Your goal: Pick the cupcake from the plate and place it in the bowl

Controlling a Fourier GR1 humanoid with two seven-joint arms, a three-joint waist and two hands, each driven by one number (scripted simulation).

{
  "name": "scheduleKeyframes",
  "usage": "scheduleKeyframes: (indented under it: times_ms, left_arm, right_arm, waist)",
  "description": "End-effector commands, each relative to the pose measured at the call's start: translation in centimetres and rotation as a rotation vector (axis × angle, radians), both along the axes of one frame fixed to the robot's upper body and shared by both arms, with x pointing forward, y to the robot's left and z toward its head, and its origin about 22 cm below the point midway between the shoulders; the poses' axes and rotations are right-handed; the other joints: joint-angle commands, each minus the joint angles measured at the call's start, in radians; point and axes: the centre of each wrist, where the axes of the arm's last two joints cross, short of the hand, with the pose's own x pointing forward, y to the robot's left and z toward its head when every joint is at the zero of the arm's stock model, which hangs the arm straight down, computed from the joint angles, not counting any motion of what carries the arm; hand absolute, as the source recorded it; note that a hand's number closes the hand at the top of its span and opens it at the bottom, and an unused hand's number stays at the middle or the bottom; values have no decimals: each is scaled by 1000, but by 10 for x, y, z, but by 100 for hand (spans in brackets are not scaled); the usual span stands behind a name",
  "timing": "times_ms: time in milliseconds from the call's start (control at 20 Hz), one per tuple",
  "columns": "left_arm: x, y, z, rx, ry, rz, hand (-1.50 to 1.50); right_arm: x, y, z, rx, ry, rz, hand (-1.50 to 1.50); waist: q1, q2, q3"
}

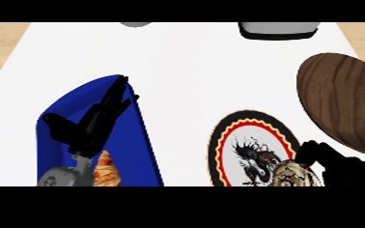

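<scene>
The right hand [335,166] curls round the cupcake [291,175], hiding its right side, and the lower edge cuts both off. The left hand [89,123] covers part of the blue tray [146,140] and the top of a croissant [107,171], itself cropped below. 2 grey objects [278,29] are clipped at the top, too little showing to identify, and the wooden bowl [335,101] runs off the right edge.

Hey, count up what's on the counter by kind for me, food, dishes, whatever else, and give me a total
Food: 2, the cupcake and a croissant
Dishes: 3, the patterned plate, the wooden bowl and a blue tray
Grey things cut off at the far edge: 2, one small, one larger; I cannot tell what they are
Total: 7
</scene>
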Motion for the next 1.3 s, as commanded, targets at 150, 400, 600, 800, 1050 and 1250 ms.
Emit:
scheduleKeyframes:
  times_ms: [150,400,600,800,1050,1250]
  left_arm:
    - [5,-3,9,1,-14,7,0]
    - [10,-12,3,-6,-7,3,0]
    - [0,-1,-2,2,3,-11,0]
    - [7,-3,7,-2,-2,-4,0]
    - [4,-12,-3,-20,-13,-24,0]
    - [19,1,15,-12,-12,-20,0]
  right_arm:
    - [-37,-6,68,16,-170,-33,150]
    - [-8,-16,76,47,-233,-51,150]
    - [5,-24,83,69,-260,-98,150]
    - [40,-68,98,74,-294,-132,150]
    - [86,-113,92,165,-300,-161,150]
    - [118,-143,66,143,-308,-170,150]
  waist:
    - [0,0,0]
    - [8,5,1]
    - [16,4,1]
    - [16,6,2]
    - [25,9,2]
    - [28,10,2]
